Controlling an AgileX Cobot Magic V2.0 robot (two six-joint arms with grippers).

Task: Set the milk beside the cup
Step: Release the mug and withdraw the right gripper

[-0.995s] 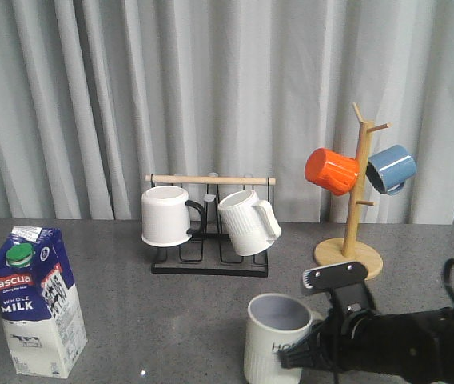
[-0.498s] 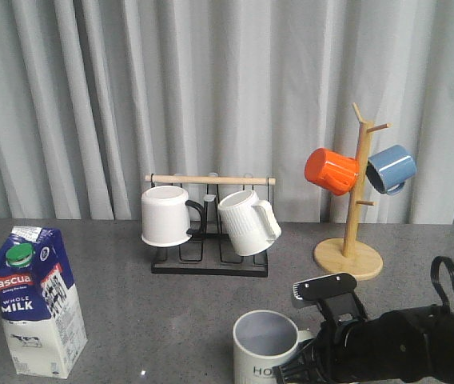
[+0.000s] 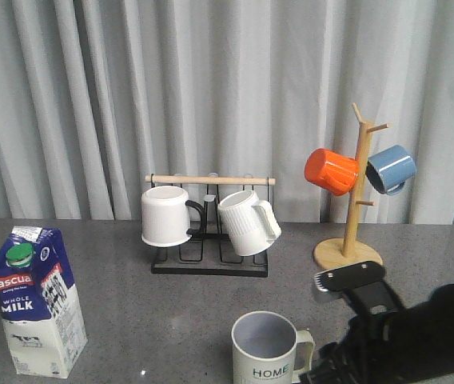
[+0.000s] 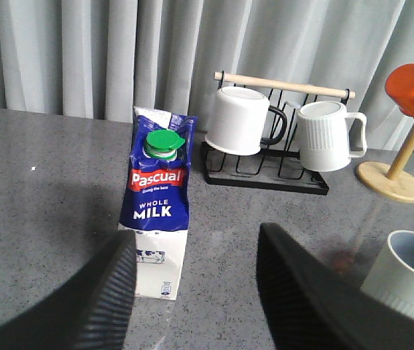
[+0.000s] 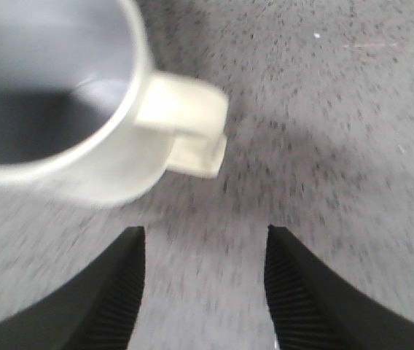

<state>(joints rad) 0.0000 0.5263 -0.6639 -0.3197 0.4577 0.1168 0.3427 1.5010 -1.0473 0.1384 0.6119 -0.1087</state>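
Grey speckled surface (image 3: 171,320): milk (image 3: 37,300) lower left, untouched, well apart from HOME cup (image 3: 264,349); both pincers open, empty.

Front view forward; wrist views close

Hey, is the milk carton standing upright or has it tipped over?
Upright. The milk carton stands on its white base on the grey table, green cap at the top and the label reading level.
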